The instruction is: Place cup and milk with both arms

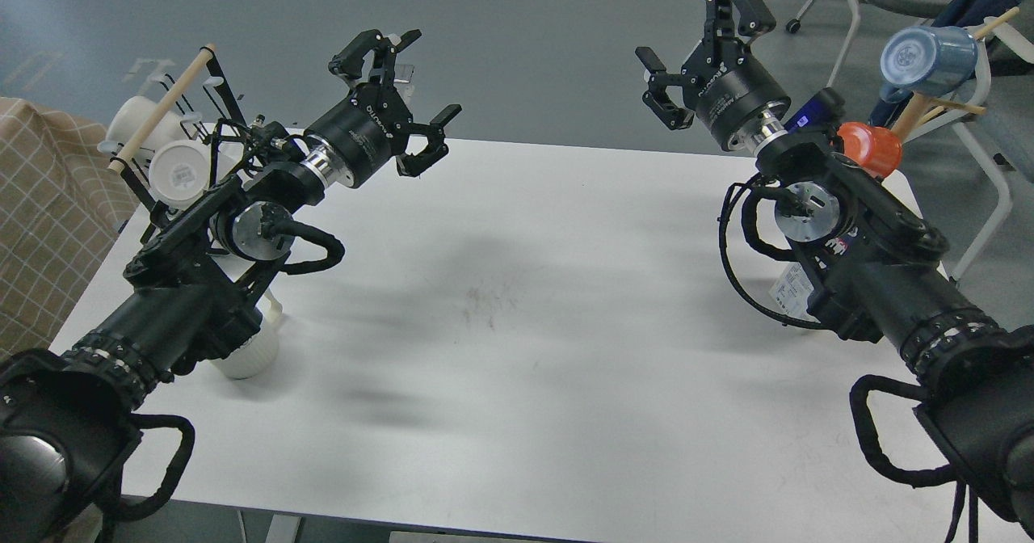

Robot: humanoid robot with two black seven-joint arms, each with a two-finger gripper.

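Cup: the white ribbed cup [252, 347] stands upright on the surface [517, 300] near its left edge, long axis vertical, largely hidden beneath the left forearm; handle direction and lettering cannot be told.
Milk: the milk [793, 288] sits near the right edge of the surface, behind the right arm; only a white printed panel shows, so its lean and facing cannot be told.
Left end effector: the left end effector [408, 98] hangs above the far left of the surface, fingers spread wide, holding and touching nothing.
Right end effector: the right end effector [701, 50] is raised beyond the far edge, fingers spread wide, empty.
Background: a blue mug [929, 60] and an orange mug [871, 149] hang on a wooden rack at right.
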